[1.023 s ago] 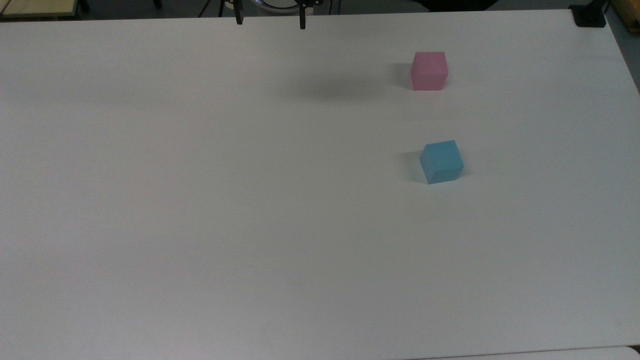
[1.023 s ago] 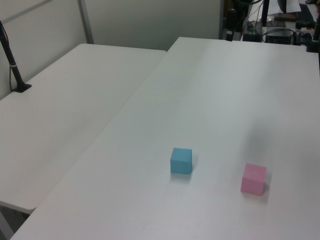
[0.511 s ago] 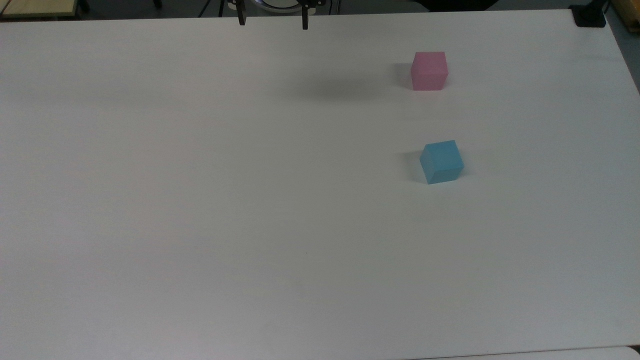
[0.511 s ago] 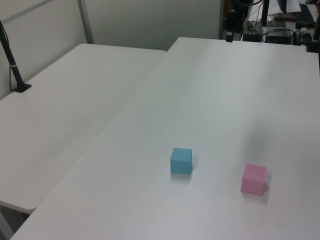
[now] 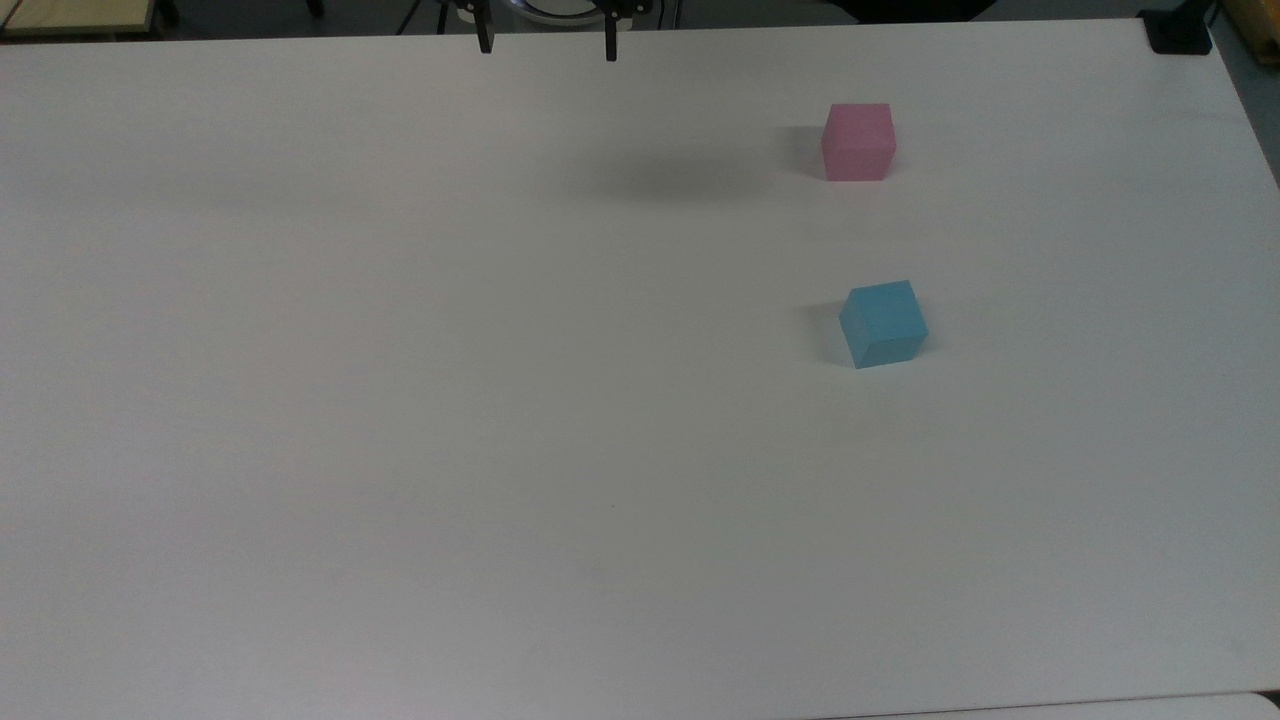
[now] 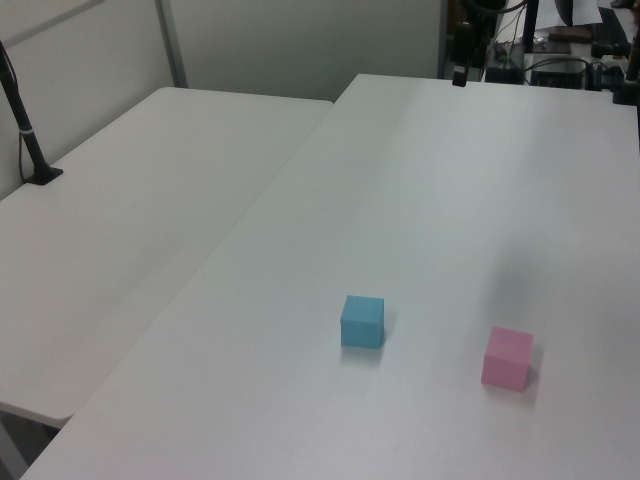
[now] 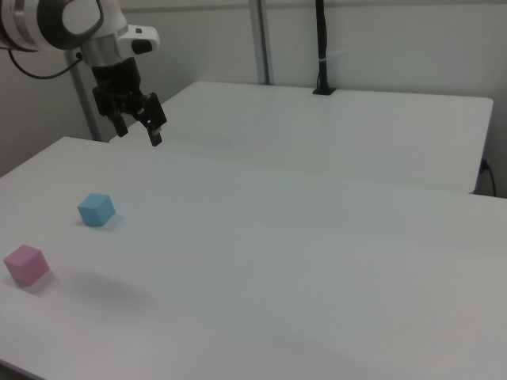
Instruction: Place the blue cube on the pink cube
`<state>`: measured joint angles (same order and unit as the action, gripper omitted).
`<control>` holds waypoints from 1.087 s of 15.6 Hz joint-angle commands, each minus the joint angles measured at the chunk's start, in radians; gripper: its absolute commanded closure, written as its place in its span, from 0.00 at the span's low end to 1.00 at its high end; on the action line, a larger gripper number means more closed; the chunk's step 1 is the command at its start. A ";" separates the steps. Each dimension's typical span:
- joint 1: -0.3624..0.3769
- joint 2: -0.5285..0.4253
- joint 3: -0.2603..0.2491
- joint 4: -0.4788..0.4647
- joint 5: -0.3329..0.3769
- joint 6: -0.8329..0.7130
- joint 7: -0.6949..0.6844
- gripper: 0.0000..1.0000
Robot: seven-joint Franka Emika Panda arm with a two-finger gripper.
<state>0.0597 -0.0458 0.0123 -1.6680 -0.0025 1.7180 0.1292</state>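
Hardly anything has shifted since a second ago: in the top view our hand (image 5: 548, 38) has crept slightly rightward at the far edge of the bench (image 5: 400, 400), fingers spread and empty. Both cubes sit untouched, the blue cube (image 5: 883, 323) well apart from the pink cube (image 5: 858, 141) toward the top view's right. We judge the reach should centre over the blue cube, matching its slight twist before descending.
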 commanded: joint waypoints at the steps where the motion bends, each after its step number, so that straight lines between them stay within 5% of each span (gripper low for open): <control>1: 0.011 -0.026 0.000 -0.041 -0.016 0.011 -0.013 0.00; 17: 0.043 -0.019 0.087 -0.064 0.062 -0.064 0.021 0.00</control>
<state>0.0674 -0.0461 0.0942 -1.7100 0.0261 1.6580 0.1268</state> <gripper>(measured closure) 0.000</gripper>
